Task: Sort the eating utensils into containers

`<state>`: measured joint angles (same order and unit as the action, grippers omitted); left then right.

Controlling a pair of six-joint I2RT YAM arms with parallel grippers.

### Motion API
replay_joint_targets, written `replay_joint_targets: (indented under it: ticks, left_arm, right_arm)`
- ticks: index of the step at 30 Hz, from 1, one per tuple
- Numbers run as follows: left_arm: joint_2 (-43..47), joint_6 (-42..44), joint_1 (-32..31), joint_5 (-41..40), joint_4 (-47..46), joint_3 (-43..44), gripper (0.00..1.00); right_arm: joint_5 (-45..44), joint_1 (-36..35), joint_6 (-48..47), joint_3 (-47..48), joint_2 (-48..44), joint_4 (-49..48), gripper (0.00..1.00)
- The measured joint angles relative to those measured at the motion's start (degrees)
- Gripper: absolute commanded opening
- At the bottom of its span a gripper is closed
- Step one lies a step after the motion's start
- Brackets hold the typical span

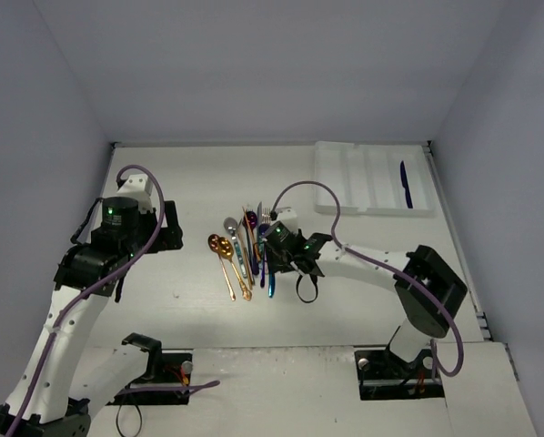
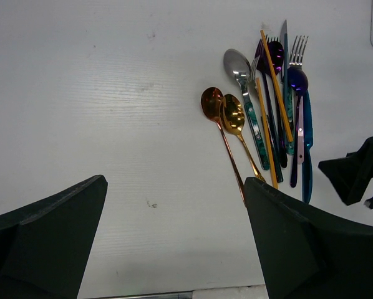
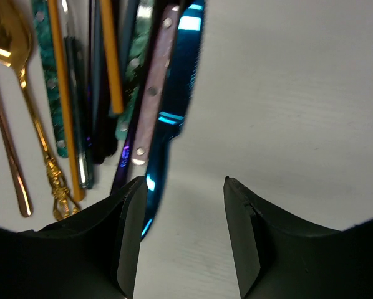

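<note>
Only the overhead view takes in the whole white rectangular plastic tray (image 1: 331, 177), set in the far right corner of the white bench (image 1: 181, 173). One dark blue utensil (image 1: 405, 185) lies lengthwise in its rightmost compartment. The pile of slim metallic utensils (image 1: 246, 250) lies mid-bench, well apart from the tray, handles toward the near edge. The left wrist view sorts it out: two copper-gold spoons (image 2: 212, 103) side by side on its left, then a silver spoon with a teal handle (image 2: 236, 62), then purple and blue pieces, forks and a gold stick overlapping. The right wrist view shows the right fingers (image 3: 242, 237) low at the handle ends, part open and gripping nothing. A shiny blue handle (image 3: 177, 93) runs just beside the inner face of one finger; whether it touches I cannot tell. The right arm has its elbow out to the right and its forearm stretched left to the pile. The left arm is bent and raised left of the pile, and the left fingers (image 2: 55, 230) are spread wide, holding nothing. A wide stretch of bench separates the pile from the grey walls (image 1: 35, 137) on either side.
</note>
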<state>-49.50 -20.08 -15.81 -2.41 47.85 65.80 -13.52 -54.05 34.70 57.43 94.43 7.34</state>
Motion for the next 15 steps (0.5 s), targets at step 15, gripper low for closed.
replay_joint_targets:
  ticks: [15]
  left_arm:
    - [0.00,-0.01,-0.94,-0.03,0.05,0.00,0.91]
  right_arm:
    - [-5.62,-6.46,12.09,0.11,6.73,-0.37,0.47]
